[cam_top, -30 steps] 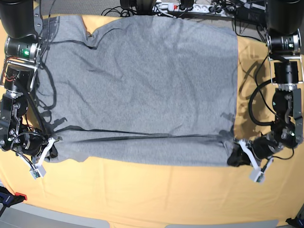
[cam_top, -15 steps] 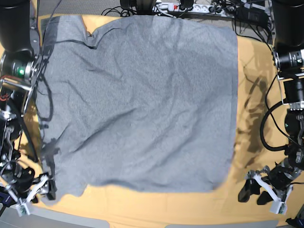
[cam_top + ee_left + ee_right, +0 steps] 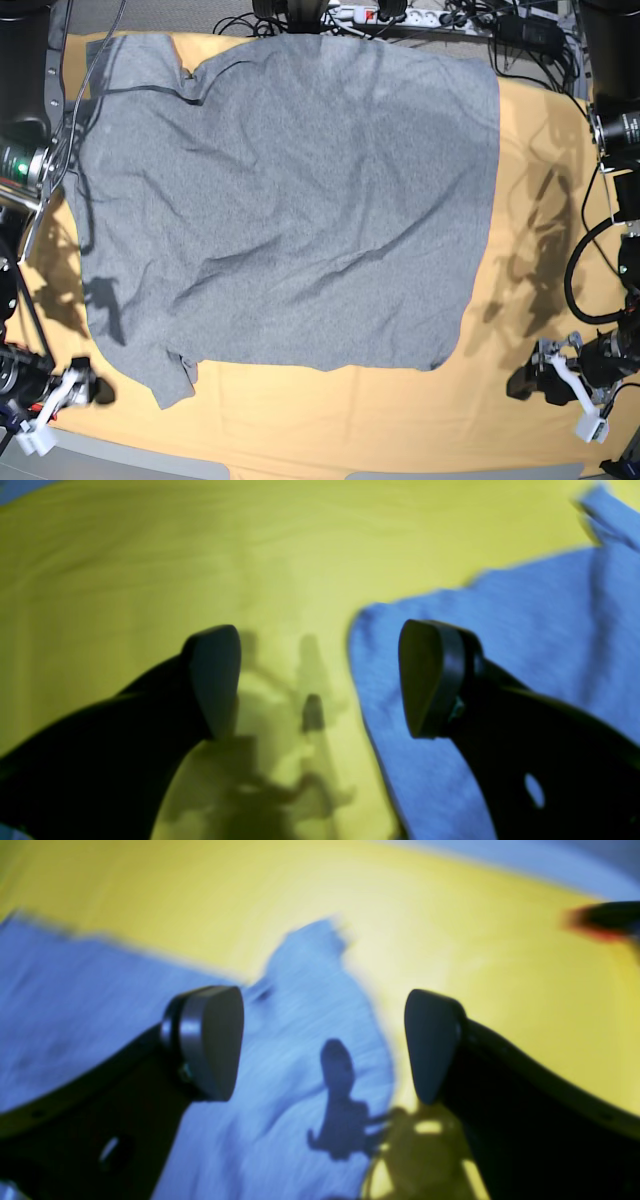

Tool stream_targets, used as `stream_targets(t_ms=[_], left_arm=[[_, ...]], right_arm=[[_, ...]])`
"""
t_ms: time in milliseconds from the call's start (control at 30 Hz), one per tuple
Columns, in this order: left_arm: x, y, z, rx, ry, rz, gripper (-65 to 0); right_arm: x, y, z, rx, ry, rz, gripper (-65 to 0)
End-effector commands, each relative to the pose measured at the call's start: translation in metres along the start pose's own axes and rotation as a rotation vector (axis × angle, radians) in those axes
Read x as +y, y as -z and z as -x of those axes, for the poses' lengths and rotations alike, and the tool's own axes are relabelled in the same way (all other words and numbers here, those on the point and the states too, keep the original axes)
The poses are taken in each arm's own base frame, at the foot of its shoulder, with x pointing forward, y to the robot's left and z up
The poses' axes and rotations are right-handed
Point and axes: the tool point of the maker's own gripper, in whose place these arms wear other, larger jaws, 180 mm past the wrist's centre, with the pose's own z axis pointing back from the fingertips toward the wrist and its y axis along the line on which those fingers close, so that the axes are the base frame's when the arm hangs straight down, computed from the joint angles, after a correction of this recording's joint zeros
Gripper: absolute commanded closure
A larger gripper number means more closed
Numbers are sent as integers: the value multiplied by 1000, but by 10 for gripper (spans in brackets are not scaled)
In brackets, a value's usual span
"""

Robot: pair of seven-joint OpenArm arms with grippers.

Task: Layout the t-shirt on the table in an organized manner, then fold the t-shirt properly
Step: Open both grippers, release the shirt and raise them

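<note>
Base view: the t-shirt (image 3: 290,200) lies spread flat across the far and middle part of the table (image 3: 330,420), plain grey side up, no lettering showing. The layout step looks about done; no fold is made yet, so the whole folding half is left. The cloth is fairly smooth with shallow creases, one sleeve at the far corner on the view's left, the other (a little crumpled) at the near corner on the same side. The left gripper (image 3: 560,385) sits off the shirt near the table's front edge on the view's right; the right gripper (image 3: 62,400) sits at the front corner on the view's left, just beside the near sleeve.

Left wrist view: the left gripper (image 3: 320,680) has its jaws spread wide with nothing between them; a shirt edge (image 3: 500,680) lies under one finger, bare table under the other.

Right wrist view (blurred): the right gripper (image 3: 322,1042) is likewise spread and empty, above a shirt corner (image 3: 310,1040).
</note>
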Motion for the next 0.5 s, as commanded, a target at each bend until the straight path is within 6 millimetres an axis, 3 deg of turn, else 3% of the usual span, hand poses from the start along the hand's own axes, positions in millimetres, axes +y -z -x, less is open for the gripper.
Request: stream_targets(t_ms=[0,100,267,467], left_arm=[[1,-13,-14,-31,21,13,-492],[-16,-18,5,0,16,134,-492],[-32,-30,35,30,-17,264,-492],[-49,-42,67,93,-52,384,-492]], right_arm=[[-1,-11,-14,-44,-18,-9,-453],[14,-9,10,-30,22,-104,-388],[42,-25,34,-40,-10,-200,-389],[59,-60,69,-24,-115,-134,-389]])
